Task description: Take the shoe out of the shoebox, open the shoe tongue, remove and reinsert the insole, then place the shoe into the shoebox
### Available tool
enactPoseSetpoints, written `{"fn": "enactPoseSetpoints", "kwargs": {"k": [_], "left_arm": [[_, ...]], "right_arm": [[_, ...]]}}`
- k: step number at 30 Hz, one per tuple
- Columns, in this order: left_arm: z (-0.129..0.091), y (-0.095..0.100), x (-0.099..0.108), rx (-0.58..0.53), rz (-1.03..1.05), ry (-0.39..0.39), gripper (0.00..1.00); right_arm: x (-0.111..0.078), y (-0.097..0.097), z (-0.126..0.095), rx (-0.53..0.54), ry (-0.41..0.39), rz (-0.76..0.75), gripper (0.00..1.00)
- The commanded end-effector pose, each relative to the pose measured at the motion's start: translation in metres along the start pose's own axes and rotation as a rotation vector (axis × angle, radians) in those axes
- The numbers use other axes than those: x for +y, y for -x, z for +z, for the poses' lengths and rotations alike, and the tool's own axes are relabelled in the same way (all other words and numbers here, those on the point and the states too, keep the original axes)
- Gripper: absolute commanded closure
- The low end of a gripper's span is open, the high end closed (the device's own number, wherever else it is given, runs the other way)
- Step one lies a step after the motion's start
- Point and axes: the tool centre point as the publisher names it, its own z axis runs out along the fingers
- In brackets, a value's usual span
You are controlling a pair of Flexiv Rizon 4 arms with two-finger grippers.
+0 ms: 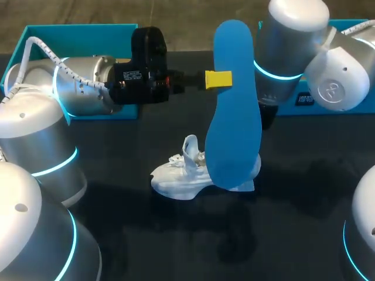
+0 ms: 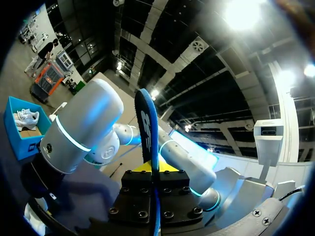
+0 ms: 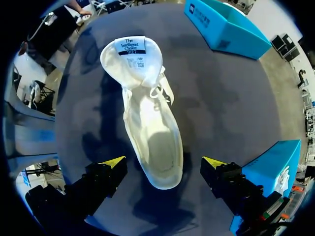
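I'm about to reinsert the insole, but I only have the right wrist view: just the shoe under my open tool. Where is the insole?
Observer: In the head view, the left tool holds the insole up in the air.
Operator: Is it clamped?
Observer: Yes. The left wrist view shows that tool shut on it, with the insole standing edge-on ahead.
Operator: How does it sit relative to the shoe?
Observer: In the head view it hangs lengthwise and its lower end overlaps the shoe. I cannot tell whether they touch.
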Motion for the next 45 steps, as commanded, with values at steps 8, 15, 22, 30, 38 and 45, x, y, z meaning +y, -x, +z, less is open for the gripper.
{"fn": "enactPoseSetpoints", "kwargs": {"k": [8,15,22,30,38,45], "left_arm": [[0.001,0.001,0.0,0.002,0.0,-0.001,1.0],[0.001,0.001,0.0,0.002,0.0,-0.001,1.0],[0.001,0.001,0.0,0.002,0.0,-0.001,1.0],[0.001,0.001,0.0,0.002,0.0,-0.001,1.0],[0.001,0.001,0.0,0.002,0.0,-0.001,1.0],[0.001,0.001,0.0,0.002,0.0,-0.001,1.0]], "right_arm": [[0.031,0.02,0.016,-0.005,0.013,-0.049,0.0],[0.048,0.03,0.046,0.025,-0.004,-0.103,0.0],[0.045,0.03,0.071,0.064,-0.023,-0.124,0.0],[0.034,0.025,0.094,0.104,-0.021,-0.099,0.2],[0.03,0.019,0.098,0.121,-0.006,-0.06,1.0],[0.028,0.01,0.086,0.162,0.055,0.02,1.0]]}}
